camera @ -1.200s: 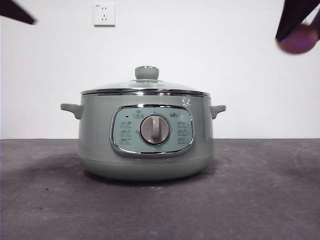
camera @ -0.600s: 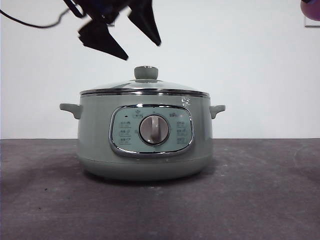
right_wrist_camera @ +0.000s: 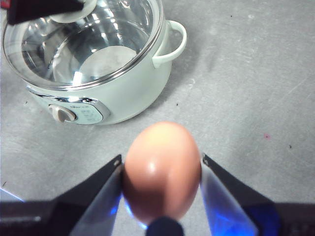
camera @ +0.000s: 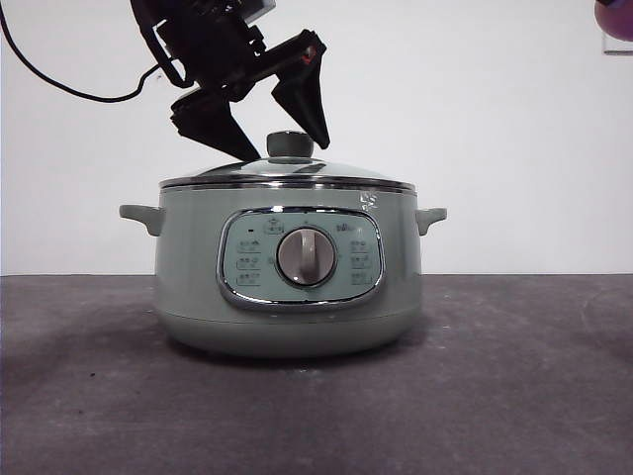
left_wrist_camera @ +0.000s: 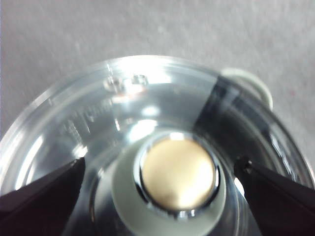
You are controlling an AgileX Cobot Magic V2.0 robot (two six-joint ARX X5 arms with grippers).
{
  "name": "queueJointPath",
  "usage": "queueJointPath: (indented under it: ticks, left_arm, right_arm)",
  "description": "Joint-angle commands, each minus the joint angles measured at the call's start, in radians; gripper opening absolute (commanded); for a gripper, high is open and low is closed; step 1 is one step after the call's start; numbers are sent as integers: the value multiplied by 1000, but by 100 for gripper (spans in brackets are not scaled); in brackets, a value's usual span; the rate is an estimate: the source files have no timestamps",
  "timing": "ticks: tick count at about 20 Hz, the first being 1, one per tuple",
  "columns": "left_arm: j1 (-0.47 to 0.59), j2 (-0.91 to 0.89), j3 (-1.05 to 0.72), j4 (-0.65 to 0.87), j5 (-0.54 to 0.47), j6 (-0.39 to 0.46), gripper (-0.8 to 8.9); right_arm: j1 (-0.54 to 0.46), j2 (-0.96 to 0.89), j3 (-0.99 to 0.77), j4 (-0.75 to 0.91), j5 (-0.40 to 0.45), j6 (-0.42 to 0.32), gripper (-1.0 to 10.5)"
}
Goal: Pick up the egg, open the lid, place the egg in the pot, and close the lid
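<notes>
Here the left gripper (camera: 285, 143) has open jaws flanking the lid (camera: 287, 174) knob; right gripper (right_wrist_camera: 161, 169) clamps the egg (right_wrist_camera: 161, 171).

The left claw (left_wrist_camera: 160, 174) straddles the lid (left_wrist_camera: 98, 113) knob (left_wrist_camera: 178, 173), jaws apart.

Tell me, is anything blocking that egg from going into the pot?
Yes: the glass lid sits closed on the pot. The left gripper straddles its knob; the right gripper holds the egg aside.
</notes>
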Motion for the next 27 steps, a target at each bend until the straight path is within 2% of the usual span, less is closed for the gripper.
queueJointPath:
  ticks: [1, 3, 4, 7, 8, 9, 15, 21, 24, 27]
  left_arm:
    - [-11, 5, 0, 0, -6, 1, 340]
    - [-14, 5, 0, 8, -5, 1, 170]
    - [-14, 5, 0, 10, -5, 0, 126]
    - [-21, 5, 0, 21, -4, 0, 93]
    - [-21, 5, 0, 22, -5, 0, 19]
    - [-21, 5, 0, 20, -4, -1, -12]
    - [-20, -21, 0, 7, -4, -3, -8]
    - [-17, -150, 0, -7, -9, -3, -8]
    - [-13, -255, 0, -50, -16, -3, -8]
    - [-10, -385, 0, -134, -45, 2, -8]
  right_arm:
    - [2, -2, -3, 8, -2, 5, -16]
    - [2, -2, -3, 11, -2, 5, -16]
    - [2, -2, -3, 11, -1, 5, -16]
    - [2, -2, -3, 11, -1, 3, -16]
    - [2, 0, -3, 10, -1, 2, -16]
    - [2, 0, -3, 10, -1, 2, -16]
    - [2, 0, -3, 14, -2, 3, -16]
    - [2, 21, -3, 41, -6, 3, -16]
    - [4, 69, -3, 122, -89, 12, -17]
    - [38, 150, 4, 245, -107, 33, -17]
